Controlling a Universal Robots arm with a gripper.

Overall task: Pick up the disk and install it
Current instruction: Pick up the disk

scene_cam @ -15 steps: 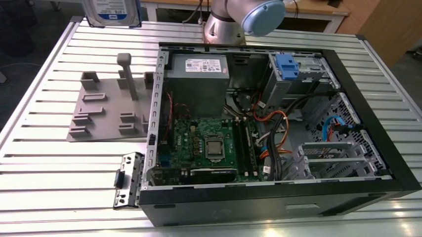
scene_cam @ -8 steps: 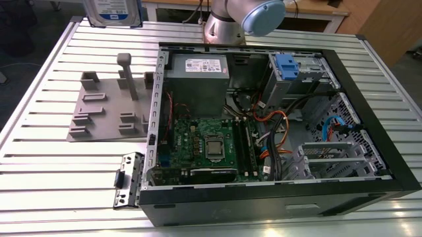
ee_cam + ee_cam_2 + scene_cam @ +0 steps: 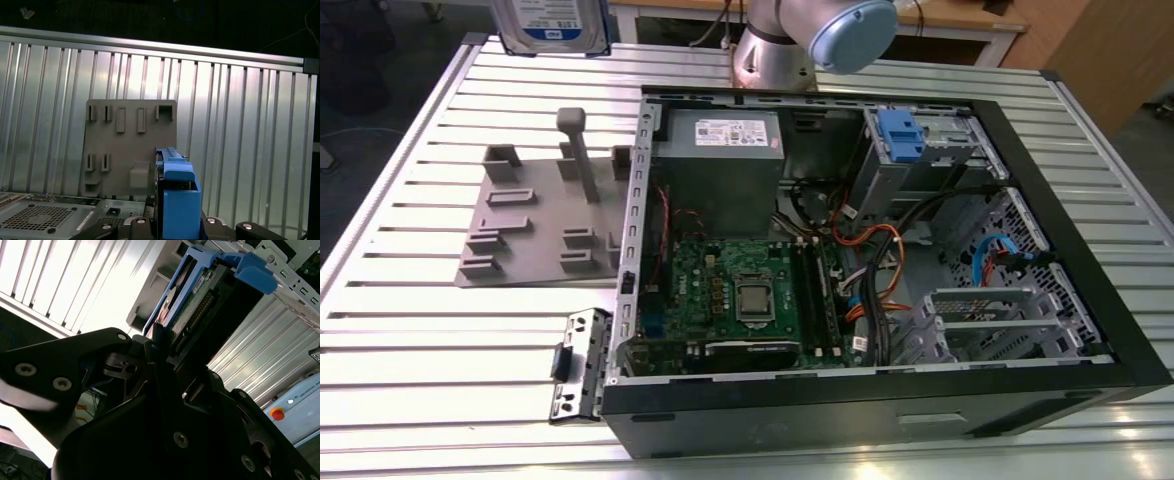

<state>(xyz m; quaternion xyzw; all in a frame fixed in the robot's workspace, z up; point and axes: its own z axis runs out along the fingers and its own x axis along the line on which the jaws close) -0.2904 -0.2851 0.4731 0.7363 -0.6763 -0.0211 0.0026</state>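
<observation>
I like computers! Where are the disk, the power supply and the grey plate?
disk [image 3: 550,20]: exterior view, its label.
power supply [image 3: 714,185]: exterior view, its grey face.
grey plate [image 3: 130,147]: first wrist view, its flat middle.

My bench: a ribbed aluminium table under hard overhead light, with a dim room around it.

Where I work, the table's long slats run across the whole top. They glare white along the near edge in the exterior view, and they wash out just as brightly in the second wrist view. A dark floor drops away past the exterior view's left edge. At the far side stands a wooden desk on a white frame, and a wooden panel rises at the exterior view's far right. In the second wrist view, a white box with a red button sits beyond the table.
</observation>
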